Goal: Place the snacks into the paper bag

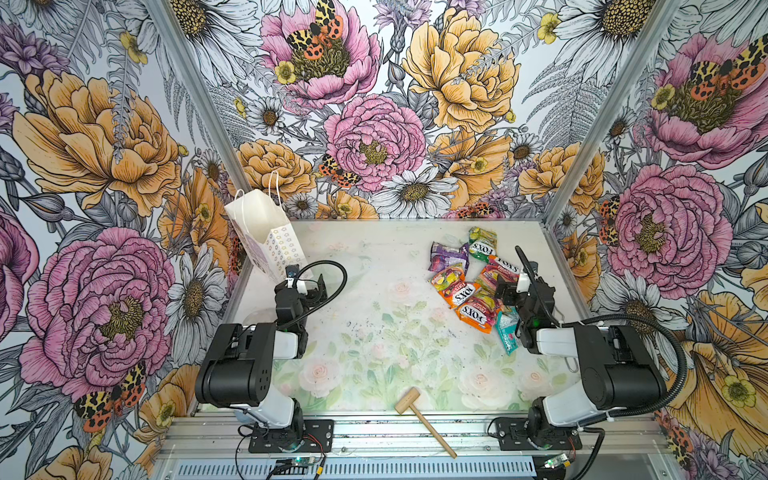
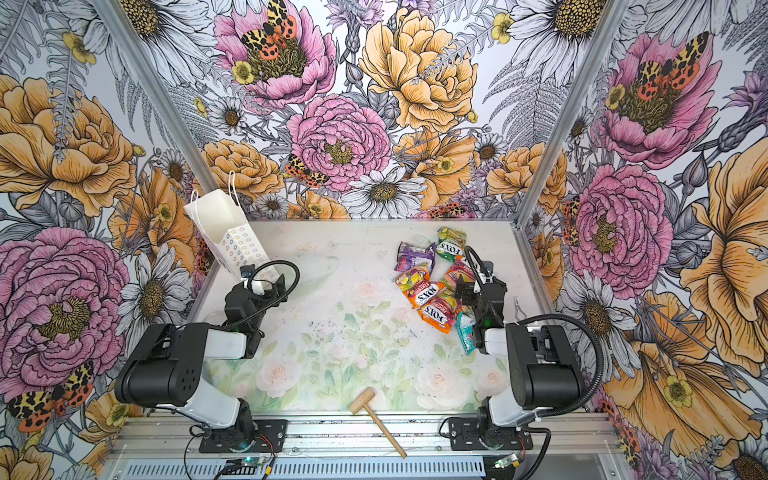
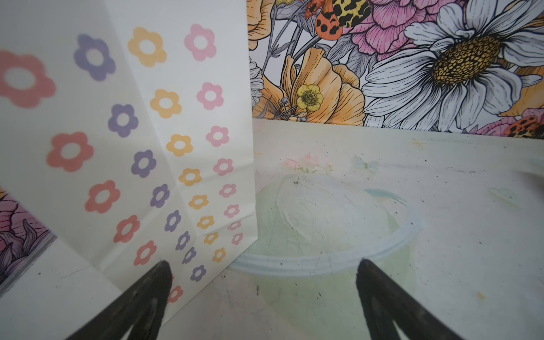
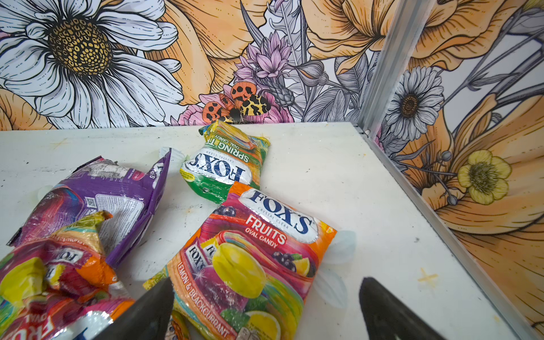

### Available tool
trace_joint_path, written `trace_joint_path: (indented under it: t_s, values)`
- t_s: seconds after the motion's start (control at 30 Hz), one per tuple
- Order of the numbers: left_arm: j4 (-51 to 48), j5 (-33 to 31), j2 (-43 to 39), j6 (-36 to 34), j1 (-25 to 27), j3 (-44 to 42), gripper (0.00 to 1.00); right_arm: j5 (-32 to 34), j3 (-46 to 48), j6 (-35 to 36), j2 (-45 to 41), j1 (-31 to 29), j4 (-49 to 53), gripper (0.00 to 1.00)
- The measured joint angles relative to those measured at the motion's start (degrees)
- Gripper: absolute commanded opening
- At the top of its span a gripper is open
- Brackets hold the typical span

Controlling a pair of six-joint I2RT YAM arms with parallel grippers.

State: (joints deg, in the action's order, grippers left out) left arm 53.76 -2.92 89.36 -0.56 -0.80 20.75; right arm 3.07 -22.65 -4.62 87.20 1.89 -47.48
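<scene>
Left tool (image 3: 263, 265), released, empty, just beside paper bag (image 3: 132, 117); right tool (image 4: 266, 282), released, empty, above snacks (image 4: 259, 235) heaped on surface (image 4: 353, 182)

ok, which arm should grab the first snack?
Right. The right end effector is open at the orange Fruits packet among the snacks; the left end effector, also open, sits by the paper bag, across the table from them.
</scene>
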Motion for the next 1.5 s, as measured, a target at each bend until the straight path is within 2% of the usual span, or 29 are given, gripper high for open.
trace_joint_path:
  t_s: [0.17,0.37,0.47,0.67,0.77,0.9,1.1,1.3,1.5]
  values:
    - [0.00,0.55,0.00,0.15,-0.68,0.00,0.99,0.00,0.00,0.00,0.00,0.00,0.00,0.97]
    - [-0.74,-5.27,-1.16,-0.13,2.99,-0.04,0.99,0.00,0.00,0.24,-0.07,-0.48,0.90,0.95]
    - [-3.17,-8.37,-5.53,-0.94,4.46,-0.07,0.99,0.22,-0.48,0.22,-0.55,-0.59,3.58,0.95]
    - [-10.69,-12.85,-20.04,-0.96,6.84,-0.04,0.99,0.22,-3.87,0.22,-4.96,-0.61,11.91,0.95]
    - [-18.99,-15.06,-28.50,2.01,7.98,0.98,0.99,-0.09,-7.54,-0.09,-8.52,-0.61,19.08,0.95]
    - [-33.66,-17.68,-38.58,7.96,9.11,6.71,0.99,-2.99,-14.40,-0.90,-13.18,-0.87,29.35,0.95]
    - [-52.57,-24.26,-46.71,17.94,10.12,17.07,0.99,-11.08,-28.92,-1.75,-14.16,-1.36,45.81,0.95]
    - [-70.75,-31.52,-44.26,29.77,10.10,30.27,0.99,-20.98,-42.32,-1.95,-10.25,-3.72,59.25,0.95]
    - [-83.49,-35.17,-35.74,37.38,8.85,42.75,0.99,-24.70,-48.92,-1.86,-5.44,-8.87,67.45,0.95]
